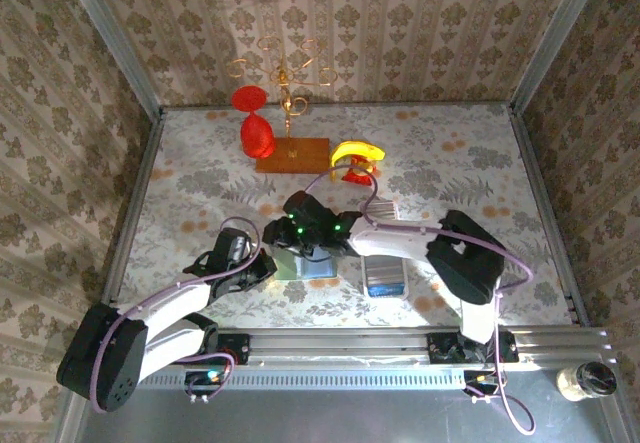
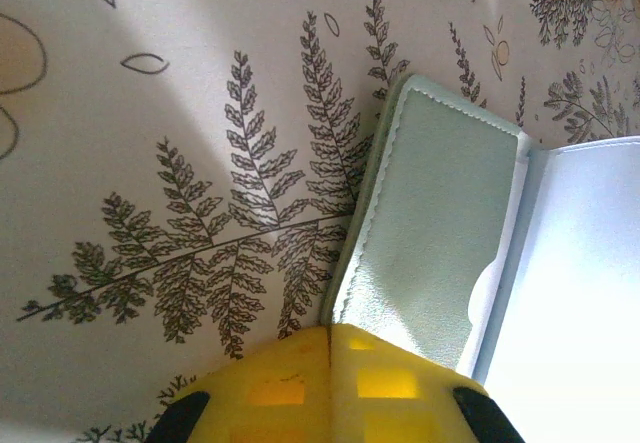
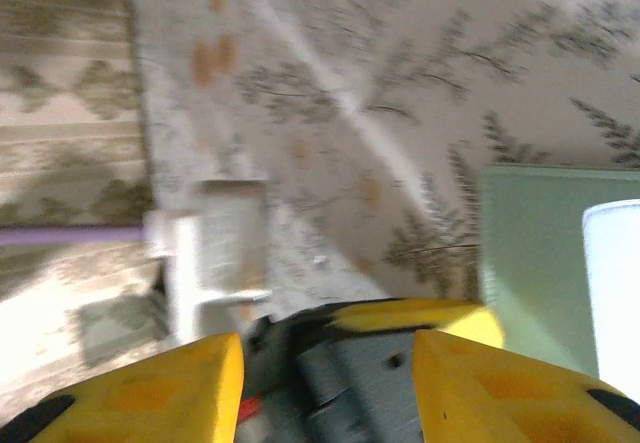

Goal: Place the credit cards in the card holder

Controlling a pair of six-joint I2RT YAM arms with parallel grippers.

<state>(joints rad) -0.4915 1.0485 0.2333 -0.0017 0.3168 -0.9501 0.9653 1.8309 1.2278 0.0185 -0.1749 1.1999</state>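
Card holder (image 2: 430,223), a soft sage-green suede-like wallet: light, floppy
We'd pin its corner; left gripper (image 2: 330,338) clenched there, right gripper (image 3: 328,348) parted, empty

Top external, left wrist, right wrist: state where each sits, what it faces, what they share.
Top external: above and behind, looking down at the table; left arm and right arm show.
Left wrist: on the left arm, facing past the shut left gripper onto the card holder.
Right wrist: on the right arm, looking past the open right gripper at the table.
Shared by all: the card holder.
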